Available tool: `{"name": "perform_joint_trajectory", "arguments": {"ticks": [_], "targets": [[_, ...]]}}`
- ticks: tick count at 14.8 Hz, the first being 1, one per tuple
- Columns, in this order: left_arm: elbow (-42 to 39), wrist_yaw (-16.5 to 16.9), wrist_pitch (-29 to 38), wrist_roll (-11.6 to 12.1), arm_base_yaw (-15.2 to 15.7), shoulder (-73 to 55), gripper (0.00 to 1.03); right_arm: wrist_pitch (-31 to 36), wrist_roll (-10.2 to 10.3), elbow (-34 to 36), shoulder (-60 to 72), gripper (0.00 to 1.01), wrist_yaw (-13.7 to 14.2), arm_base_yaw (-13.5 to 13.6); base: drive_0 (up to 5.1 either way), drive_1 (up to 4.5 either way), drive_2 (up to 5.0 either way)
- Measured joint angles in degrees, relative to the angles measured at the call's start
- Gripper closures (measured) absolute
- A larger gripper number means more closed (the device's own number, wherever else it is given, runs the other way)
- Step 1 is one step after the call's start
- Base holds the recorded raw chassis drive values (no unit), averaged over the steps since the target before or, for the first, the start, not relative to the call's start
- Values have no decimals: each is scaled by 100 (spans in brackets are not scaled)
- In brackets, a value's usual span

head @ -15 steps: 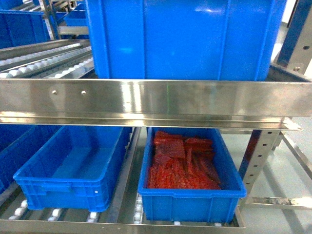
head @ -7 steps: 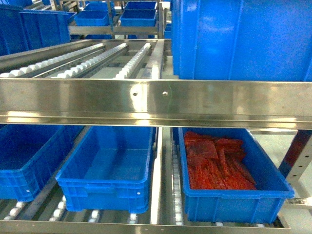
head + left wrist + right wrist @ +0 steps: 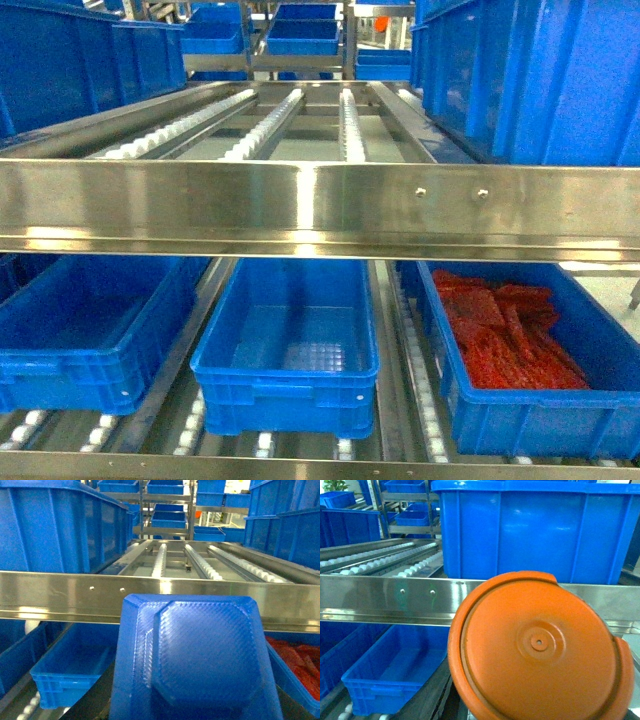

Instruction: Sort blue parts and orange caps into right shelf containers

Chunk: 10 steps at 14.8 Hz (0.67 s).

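Filling the left wrist view, a blue part sits right up against that camera, though the left gripper's fingers are hidden, so its grip cannot be told. An orange cap likewise crowds the right wrist view, the right gripper unseen. Below the steel rail, blue crates sit side by side, the rightmost holding red pieces.

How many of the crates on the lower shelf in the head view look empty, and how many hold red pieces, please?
Empty-looking blue crates: 2, the left crate (only partly in view) and the middle crate
Blue crates holding red pieces: 1, the right crate
Total: 3
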<state>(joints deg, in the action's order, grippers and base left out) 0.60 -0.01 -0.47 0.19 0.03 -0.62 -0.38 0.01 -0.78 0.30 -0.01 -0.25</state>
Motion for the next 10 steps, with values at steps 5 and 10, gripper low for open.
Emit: {"name": "perform_joint_trajectory", "arguments": {"ticks": [5, 10], "targets": [[0, 2, 4, 0, 0, 0, 60, -2, 0, 0, 0, 56, 2, 0, -491, 254, 254], [0, -4, 7, 0, 0, 0, 60, -13, 0, 0, 0, 56, 2, 4, -495, 251, 251]]}}
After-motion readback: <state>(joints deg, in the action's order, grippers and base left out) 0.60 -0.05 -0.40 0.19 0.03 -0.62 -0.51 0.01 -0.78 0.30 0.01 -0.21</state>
